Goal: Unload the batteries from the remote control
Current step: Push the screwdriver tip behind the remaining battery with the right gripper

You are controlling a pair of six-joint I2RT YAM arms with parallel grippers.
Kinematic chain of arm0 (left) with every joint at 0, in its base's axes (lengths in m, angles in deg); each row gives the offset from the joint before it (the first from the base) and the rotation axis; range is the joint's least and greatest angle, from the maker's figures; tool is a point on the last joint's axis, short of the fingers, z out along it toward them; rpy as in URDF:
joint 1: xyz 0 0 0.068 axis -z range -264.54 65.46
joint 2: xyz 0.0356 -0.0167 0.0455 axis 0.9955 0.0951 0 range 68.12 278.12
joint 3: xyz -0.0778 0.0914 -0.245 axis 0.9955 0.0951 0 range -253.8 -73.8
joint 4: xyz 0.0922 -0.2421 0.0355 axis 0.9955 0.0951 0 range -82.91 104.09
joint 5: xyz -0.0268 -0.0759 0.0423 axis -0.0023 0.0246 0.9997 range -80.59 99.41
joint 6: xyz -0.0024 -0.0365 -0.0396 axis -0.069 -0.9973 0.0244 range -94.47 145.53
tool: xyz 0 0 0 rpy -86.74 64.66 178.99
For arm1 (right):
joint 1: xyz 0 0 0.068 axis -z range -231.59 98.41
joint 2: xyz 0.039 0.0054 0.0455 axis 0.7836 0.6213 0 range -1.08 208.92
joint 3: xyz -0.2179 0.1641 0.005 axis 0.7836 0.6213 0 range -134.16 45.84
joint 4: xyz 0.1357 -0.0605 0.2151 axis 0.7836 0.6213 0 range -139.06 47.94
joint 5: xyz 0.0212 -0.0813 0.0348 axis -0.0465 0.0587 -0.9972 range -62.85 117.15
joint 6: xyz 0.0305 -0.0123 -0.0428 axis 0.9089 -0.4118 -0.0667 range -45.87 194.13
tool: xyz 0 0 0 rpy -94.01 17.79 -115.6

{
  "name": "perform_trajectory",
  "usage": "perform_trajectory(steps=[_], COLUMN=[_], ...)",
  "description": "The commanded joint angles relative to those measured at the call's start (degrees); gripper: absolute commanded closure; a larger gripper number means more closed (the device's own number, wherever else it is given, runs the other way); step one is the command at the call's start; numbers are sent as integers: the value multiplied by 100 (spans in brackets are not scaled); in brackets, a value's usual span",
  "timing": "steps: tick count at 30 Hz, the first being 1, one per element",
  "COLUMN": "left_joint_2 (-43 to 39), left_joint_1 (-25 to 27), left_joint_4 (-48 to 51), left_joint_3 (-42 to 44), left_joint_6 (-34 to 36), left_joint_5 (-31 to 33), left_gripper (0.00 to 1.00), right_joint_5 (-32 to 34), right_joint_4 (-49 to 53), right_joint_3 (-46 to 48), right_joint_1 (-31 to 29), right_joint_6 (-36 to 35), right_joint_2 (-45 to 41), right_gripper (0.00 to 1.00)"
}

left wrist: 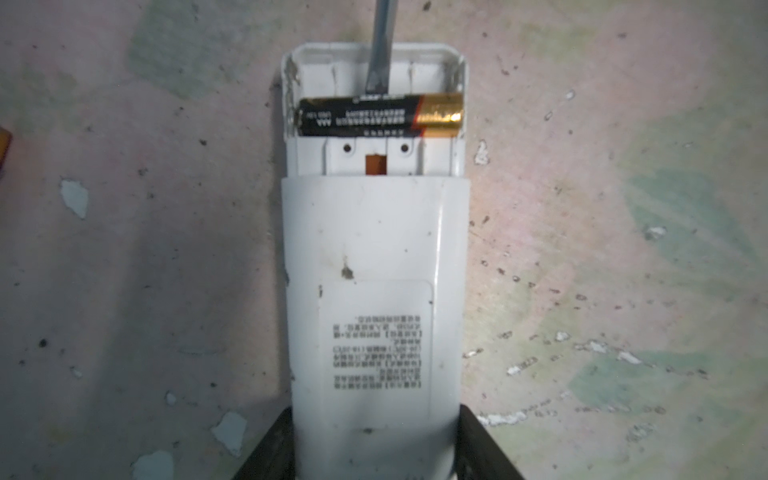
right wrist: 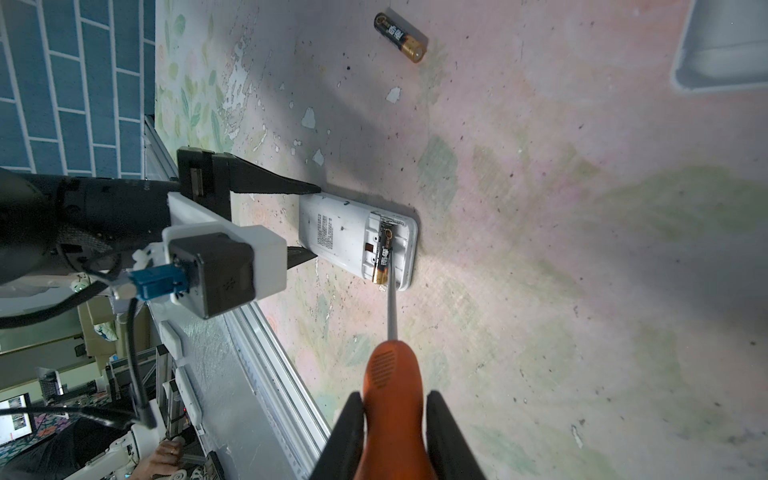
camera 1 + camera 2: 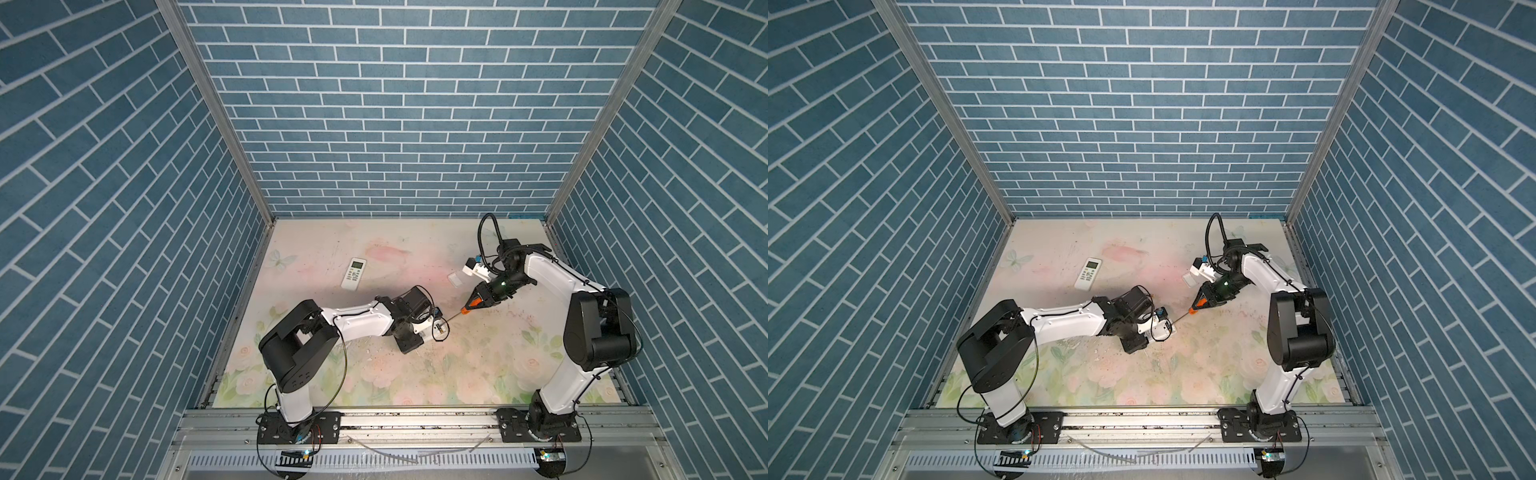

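My left gripper [image 1: 376, 415] is shut on the end of a white remote control [image 1: 374, 241] that lies back side up on the table. Its battery compartment is uncovered. One black battery with a gold end [image 1: 380, 115] lies crosswise inside. My right gripper [image 2: 395, 399] is shut on an orange-handled screwdriver [image 2: 392, 374]. The screwdriver's metal shaft [image 1: 382, 41] reaches into the compartment, and its tip touches that battery. A second battery [image 2: 400, 37] lies loose on the table beyond the remote. In both top views the grippers meet at mid-table, around the screwdriver [image 3: 466, 309].
A second white remote [image 3: 354, 273] lies face up at the back left. A small white cover piece [image 3: 455, 279] rests on the table behind my right gripper. The flowered mat has chipped patches. An aluminium rail [image 2: 266, 353] runs along the table's front edge.
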Motion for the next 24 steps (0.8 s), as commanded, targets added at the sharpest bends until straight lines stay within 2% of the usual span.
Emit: perform_trajectory(steps=[1, 24], left_joint_2=[254, 126], left_joint_1=[35, 35], left_joint_4=[-254, -327], left_joint_3=[37, 152], left_joint_6=[-7, -251], left_joint_5=[17, 237], left_gripper=[80, 80], right_joint_5=[-479, -309], right_joint_4=[304, 284], right_joint_3=[-186, 216], right_joint_1=[-17, -29], right_joint_6=[-219, 171], right_joint_2=[131, -385], right_gripper=[100, 100])
